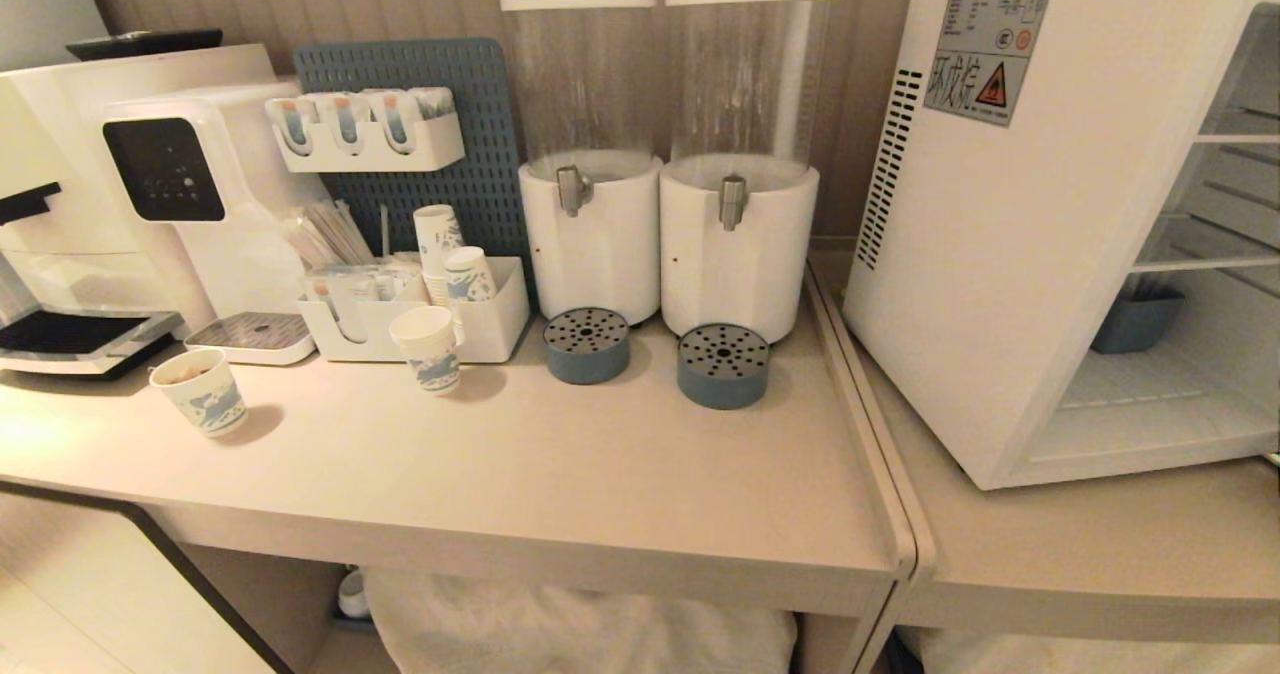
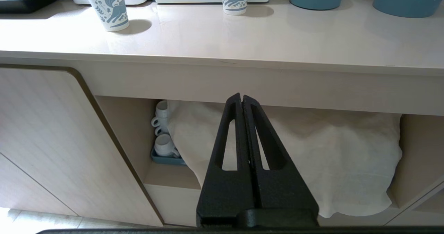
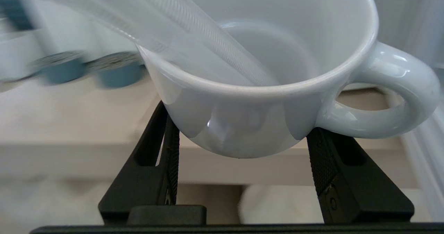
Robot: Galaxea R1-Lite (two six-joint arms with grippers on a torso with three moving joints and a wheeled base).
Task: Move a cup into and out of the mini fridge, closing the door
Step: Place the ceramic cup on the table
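The cup (image 3: 256, 70) is held in the right gripper (image 3: 242, 150), its lower body clamped between the two black jaws, which are spread about as wide as the cup's belly; the loop handle juts out to one side, clear of them, and the mouth is tipped toward the wrist camera. Neither arm is seen in the head view, so the cup's place relative to the mini fridge (image 1: 1010, 254) cannot be fixed exactly (it appears to be carried low, near the front edge of the counter (image 1: 600, 474)). The fridge stands on the adjoining counter to the right with its interior exposed, wire shelves bare, a grey-blue tub (image 1: 1135, 319) at the back; the door itself is not in view. For the step judged to be in hand, bringing the cup to the fridge, the cup should be levelled and raised above the counter edge, then guided straight through the opening onto a free shelf spot. The left gripper (image 2: 241, 100) is parked below the counter, jaws pressed together and empty.
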